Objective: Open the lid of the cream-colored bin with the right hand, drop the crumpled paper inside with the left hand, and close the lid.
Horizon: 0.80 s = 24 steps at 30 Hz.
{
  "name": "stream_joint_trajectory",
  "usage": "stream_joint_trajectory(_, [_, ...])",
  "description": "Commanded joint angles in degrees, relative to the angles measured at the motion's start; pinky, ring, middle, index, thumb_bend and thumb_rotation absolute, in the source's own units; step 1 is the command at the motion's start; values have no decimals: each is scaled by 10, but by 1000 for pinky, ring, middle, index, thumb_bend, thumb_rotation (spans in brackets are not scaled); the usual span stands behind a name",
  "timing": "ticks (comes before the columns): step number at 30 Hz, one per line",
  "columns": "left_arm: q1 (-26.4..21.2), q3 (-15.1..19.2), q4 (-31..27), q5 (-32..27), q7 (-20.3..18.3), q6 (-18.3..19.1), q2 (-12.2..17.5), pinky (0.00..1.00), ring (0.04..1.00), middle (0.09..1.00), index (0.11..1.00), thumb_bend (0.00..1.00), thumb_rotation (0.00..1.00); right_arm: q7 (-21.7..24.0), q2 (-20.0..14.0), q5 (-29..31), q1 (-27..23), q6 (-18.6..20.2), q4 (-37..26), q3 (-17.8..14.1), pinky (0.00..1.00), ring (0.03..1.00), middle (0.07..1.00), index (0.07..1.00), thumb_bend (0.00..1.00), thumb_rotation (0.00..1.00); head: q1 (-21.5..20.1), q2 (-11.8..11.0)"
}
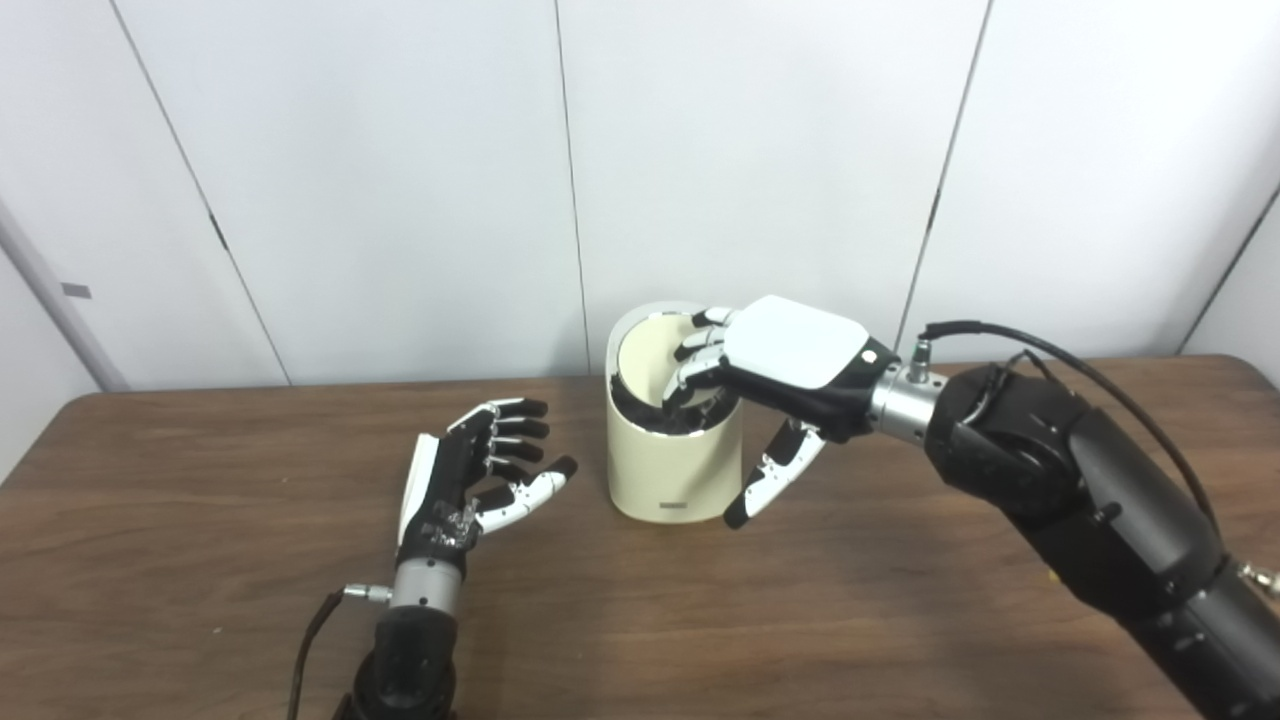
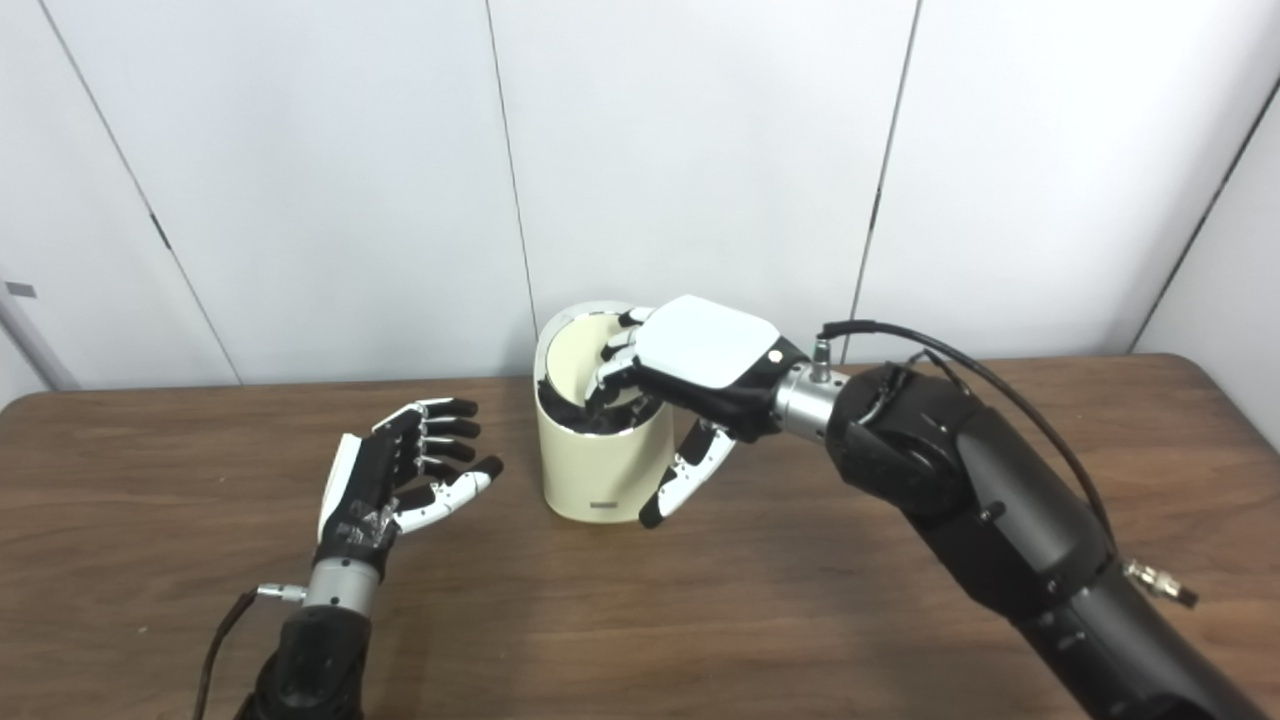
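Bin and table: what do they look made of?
Cream-colored bin: looks like plastic or coated metal with a smooth satin finish; its wall is even in color with a soft sheen. I can't tell which. The raised lid has a brighter, silvery edge, possibly metal trim. Table: dark brown wood grain, matte, probably laminate or veneer, given the uniform streaks and rounded edge.

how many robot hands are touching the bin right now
1. The right hand has its fingers over the open rim of the cream bin. The left hand is apart, open, left of it.
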Motion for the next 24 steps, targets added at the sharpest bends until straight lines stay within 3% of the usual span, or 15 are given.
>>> stream_joint_trajectory(1, [-23,1,-10,2,4,-15,2,510,605,654,687,662,82,0,13,19,-8,40,-10,-27,912,885,746,745,751,521,-1,0])
stream_joint_trajectory(4, [-23,1,-6,0,4,-21,4,511,604,655,687,661,75,-2,34,42,-12,100,-17,-68,861,892,774,757,719,520,-1,0])
stream_joint_trajectory(8, [-22,0,-8,2,3,-19,5,513,609,661,690,658,87,-12,48,76,-22,140,-17,-113,755,841,791,769,699,514,-1,-1])
stream_joint_trajectory(15, [-24,0,-6,0,2,-23,8,506,604,657,687,660,81,-19,62,127,-19,221,-42,-166,774,809,786,782,689,469,-5,0])
stream_joint_trajectory(22, [-24,-1,-7,-2,0,-20,7,519,614,666,695,659,84,-49,72,191,32,245,-48,-213,709,796,792,780,697,394,-7,-4])
stream_joint_trajectory(24, [-25,-2,-7,-1,-1,-22,9,521,616,667,697,658,86,-62,71,195,53,236,-46,-216,700,789,790,803,681,422,-10,-3])
